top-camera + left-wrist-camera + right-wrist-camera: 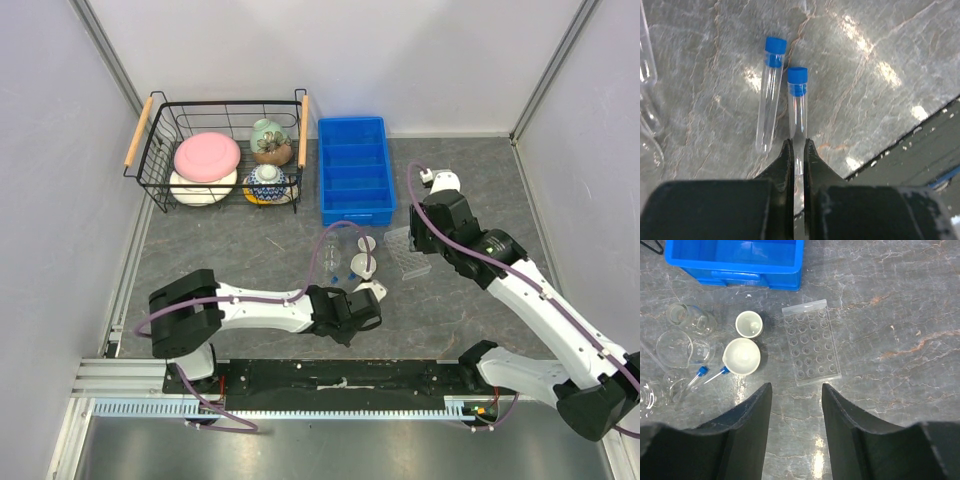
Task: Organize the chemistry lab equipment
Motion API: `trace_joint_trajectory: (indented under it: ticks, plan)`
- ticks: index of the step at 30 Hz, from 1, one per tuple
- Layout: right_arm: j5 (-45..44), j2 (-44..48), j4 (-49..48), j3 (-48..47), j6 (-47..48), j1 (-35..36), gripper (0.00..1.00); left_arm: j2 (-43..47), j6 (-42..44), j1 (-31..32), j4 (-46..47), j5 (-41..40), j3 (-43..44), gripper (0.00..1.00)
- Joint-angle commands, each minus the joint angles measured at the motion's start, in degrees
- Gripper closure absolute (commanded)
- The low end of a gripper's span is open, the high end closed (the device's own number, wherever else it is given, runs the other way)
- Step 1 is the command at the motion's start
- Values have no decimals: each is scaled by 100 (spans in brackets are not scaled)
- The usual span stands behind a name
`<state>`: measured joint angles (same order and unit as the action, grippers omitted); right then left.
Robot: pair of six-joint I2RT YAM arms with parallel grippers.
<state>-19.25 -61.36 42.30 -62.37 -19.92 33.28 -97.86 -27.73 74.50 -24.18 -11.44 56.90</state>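
In the left wrist view two clear tubes with blue caps lie side by side on the grey table. My left gripper (pixel 798 146) is shut on the lower end of the right tube (pixel 798 107); the other tube (pixel 768 100) lies free just to its left. From above, the left gripper (pixel 371 291) sits low beside two small white dishes (pixel 363 265) and clear flasks (pixel 330 256). My right gripper (pixel 796 390) is open and holds nothing, hovering just short of a clear tube rack (pixel 811 342). The right wrist view also shows both dishes (pixel 742 356), flasks (pixel 690 320) and tubes (pixel 696 379).
A blue divided bin (pixel 355 170) stands behind the glassware, also in the right wrist view as the blue bin (pixel 735 257). A black wire basket (pixel 160 130) with pink, white and patterned crockery sits at the back left. The dark table edge (pixel 920 150) runs close to the left gripper.
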Motion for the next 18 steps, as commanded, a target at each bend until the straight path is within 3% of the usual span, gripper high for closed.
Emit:
trace_joint_trajectory:
  ticks: [1, 4, 11, 18]
  plan:
    - [-70, 370, -3, 102, -64, 21, 46, 706, 144, 38, -297, 142, -4, 98]
    - [87, 476, -73, 155, -152, 21, 46, 1225, 232, 38, -402, 334, -13, 98]
    - [1518, 924, -469, 234, -214, 21, 45, 2402, 452, 21, -491, 1082, -22, 98]
    - [4047, 1530, -364, 129, -310, 21, 48, 3247, 891, -242, -79, 2529, -118, 98]
